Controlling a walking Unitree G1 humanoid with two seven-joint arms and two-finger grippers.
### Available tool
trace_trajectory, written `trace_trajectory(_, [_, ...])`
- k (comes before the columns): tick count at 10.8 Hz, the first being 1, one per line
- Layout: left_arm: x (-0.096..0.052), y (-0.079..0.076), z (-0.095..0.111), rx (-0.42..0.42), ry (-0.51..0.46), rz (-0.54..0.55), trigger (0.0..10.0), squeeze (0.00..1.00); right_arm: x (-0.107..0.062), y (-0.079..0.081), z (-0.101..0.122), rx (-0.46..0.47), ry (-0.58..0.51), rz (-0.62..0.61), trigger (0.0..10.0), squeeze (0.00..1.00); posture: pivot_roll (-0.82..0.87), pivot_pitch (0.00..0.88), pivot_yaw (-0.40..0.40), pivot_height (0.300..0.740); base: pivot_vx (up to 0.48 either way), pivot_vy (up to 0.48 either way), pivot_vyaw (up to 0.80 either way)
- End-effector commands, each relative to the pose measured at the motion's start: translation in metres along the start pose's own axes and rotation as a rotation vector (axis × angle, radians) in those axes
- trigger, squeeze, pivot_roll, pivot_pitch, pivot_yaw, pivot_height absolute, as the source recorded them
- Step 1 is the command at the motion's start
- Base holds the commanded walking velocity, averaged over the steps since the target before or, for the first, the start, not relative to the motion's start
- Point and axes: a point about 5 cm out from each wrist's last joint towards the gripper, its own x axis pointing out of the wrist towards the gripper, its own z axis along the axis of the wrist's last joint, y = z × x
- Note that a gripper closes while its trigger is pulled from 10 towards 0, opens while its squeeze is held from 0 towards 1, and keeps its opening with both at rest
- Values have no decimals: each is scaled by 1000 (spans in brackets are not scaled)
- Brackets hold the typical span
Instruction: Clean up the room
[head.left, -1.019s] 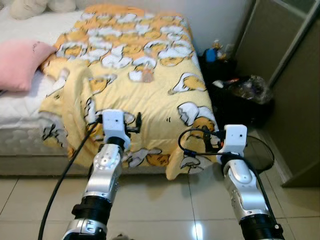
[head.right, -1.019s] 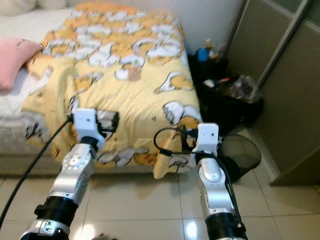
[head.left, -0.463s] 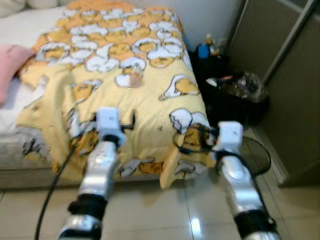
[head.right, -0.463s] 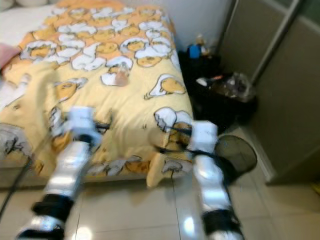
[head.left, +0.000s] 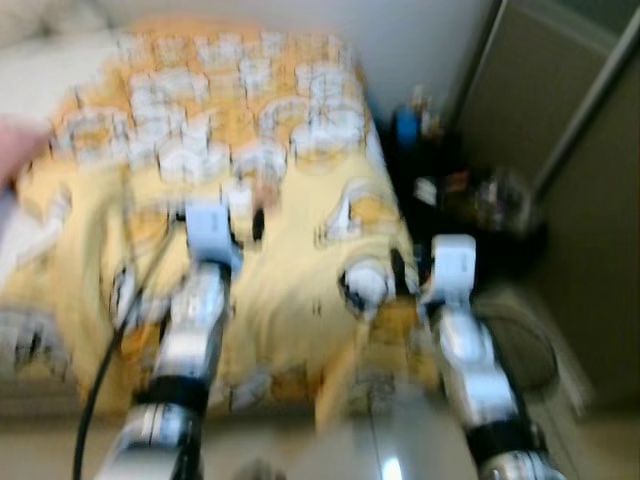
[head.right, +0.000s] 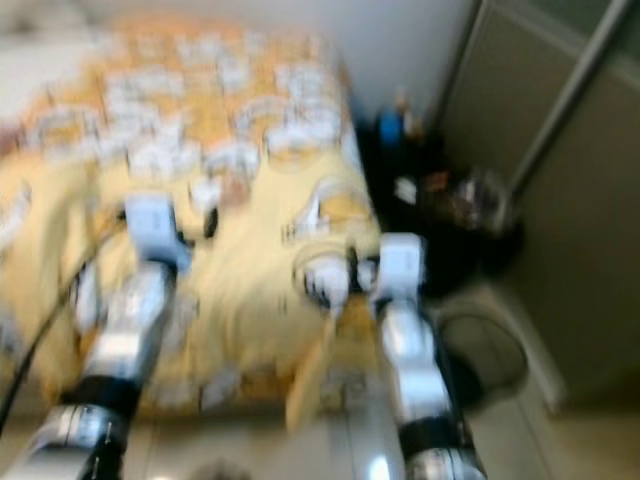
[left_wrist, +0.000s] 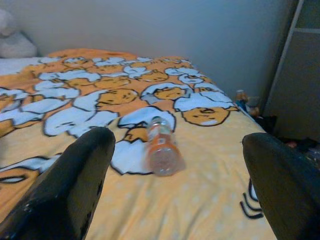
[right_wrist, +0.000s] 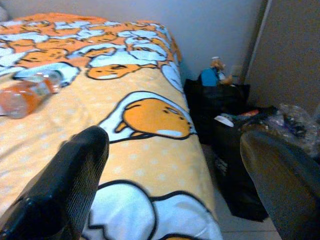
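A clear plastic bottle with orange contents lies on its side on the yellow egg-print blanket covering the bed. My left gripper is open, its two black fingers spread wide, and the bottle lies ahead between them, a short way off. My right gripper is open too, near the blanket's right edge, with the bottle off to its left. In the blurred eye views both silver arms, left and right, reach out over the foot of the bed.
Black bags with clutter and a blue-topped item fill the gap between the bed and a grey sliding door. A round dark basket sits on the tiled floor by the bed corner. A pink pillow lies far left.
The whole picture has shifted and blurred: the camera has moved closer to the bed. Both arms now reach farther over the blanket, toward the bottle.
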Motion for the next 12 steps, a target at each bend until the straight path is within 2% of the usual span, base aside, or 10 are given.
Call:
trace_trajectory(1, [6, -10, 5, 8, -14, -38, 10000, 0, -1, -10, -1, -6, -2, -32, 10000, 0, 31, 0, -6, 740, 480, 0, 0])
trace_trajectory(5, [12, -4, 7, 29, -11, -35, 10000, 0, -5, -8, -5, 1, 1, -32, 10000, 0, 23, 0, 2, 740, 480, 0, 0])
trace_trajectory(7, [14, -7, 8, 30, -13, -57, 10000, 0, -9, -7, -7, 3, 5, -27, 10000, 0, 17, 0, 5, 740, 480, 0, 0])
trace_trajectory(9, [17, -3, 8, 43, -8, -49, 10000, 0, -14, -4, -12, -10, 31, -1, 10000, 0, -2, 0, 8, 740, 411, 146, -591])
trace_trajectory(11, [21, 3, 3, 50, 53, -6, 10000, 0, -21, -4, -14, -35, 32, 6, 10000, 0, -20, 0, 20, 736, 191, 144, -300])
trace_trajectory(12, [24, 10, 0, 86, 96, 43, 10000, 0, -25, -4, -15, -28, 28, 3, 10000, 0, -28, 0, 22, 736, 0, 0, 0])
